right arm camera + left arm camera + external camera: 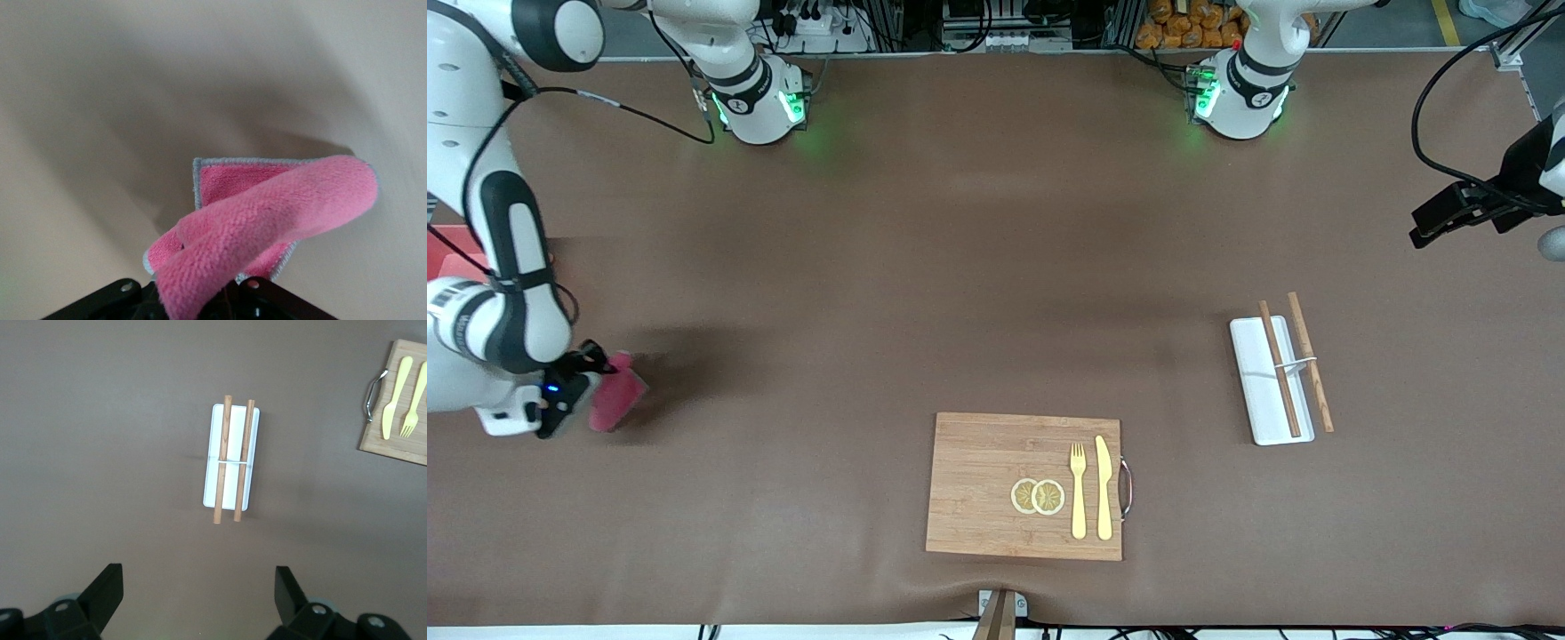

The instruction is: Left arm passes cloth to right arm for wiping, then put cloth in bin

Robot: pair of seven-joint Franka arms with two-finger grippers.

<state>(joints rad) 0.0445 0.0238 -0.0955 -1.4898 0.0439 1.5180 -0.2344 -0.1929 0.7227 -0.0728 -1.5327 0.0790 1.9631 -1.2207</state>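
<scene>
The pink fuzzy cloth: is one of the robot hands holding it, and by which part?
Yes. The right gripper pinches the pink fuzzy cloth at a bunched edge; the rest hangs free. The left gripper is open, holding nothing.

Left end effector (199,600) agape, right (591,391) clamped

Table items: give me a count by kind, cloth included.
Cloth: 1
Bin: 1
Board: 1
Tray: 1
Chopsticks: 2
Fork: 1
Knife: 1
Lemon slices: 2
Total: 10
</scene>
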